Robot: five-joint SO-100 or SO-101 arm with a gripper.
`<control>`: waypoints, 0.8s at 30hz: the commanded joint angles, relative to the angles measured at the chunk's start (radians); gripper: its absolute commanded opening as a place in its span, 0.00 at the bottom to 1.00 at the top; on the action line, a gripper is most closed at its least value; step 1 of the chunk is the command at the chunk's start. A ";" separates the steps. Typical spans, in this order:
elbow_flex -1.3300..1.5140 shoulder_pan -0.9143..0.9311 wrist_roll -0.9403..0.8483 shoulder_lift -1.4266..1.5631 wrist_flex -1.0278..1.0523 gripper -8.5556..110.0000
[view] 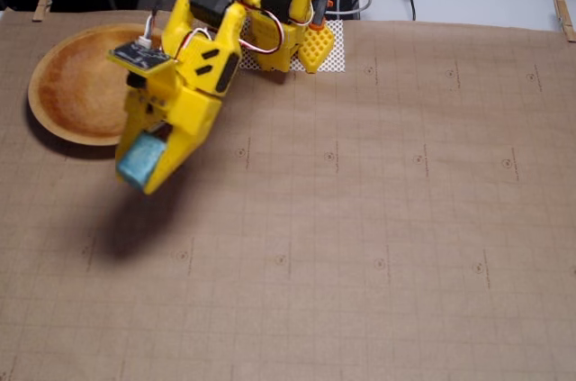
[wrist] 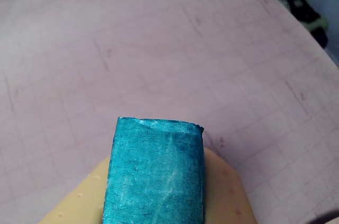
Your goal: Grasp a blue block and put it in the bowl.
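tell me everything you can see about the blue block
The blue block is a small teal cuboid with a matte, whitish-streaked surface and slightly ragged edges. It is clamped in the yellow gripper, lifted off the gridded mat, its shadow below. It hangs just outside the wooden bowl, near its rim. In the wrist view it fills the lower centre.

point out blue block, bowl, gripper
blue block (view: 140,161): fixed view, on its front face, held between the fingers.
bowl (view: 76,84): fixed view, on its bare inner floor.
gripper (view: 144,167): fixed view, midway between the fingertips, on the block.
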 commanded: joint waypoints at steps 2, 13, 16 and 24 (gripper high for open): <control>-0.089 0.043 -0.009 0.018 0.043 0.05; -0.129 0.181 -0.011 0.015 0.075 0.05; -0.117 0.216 -0.035 0.015 0.072 0.05; -0.080 0.302 -0.081 0.015 0.071 0.05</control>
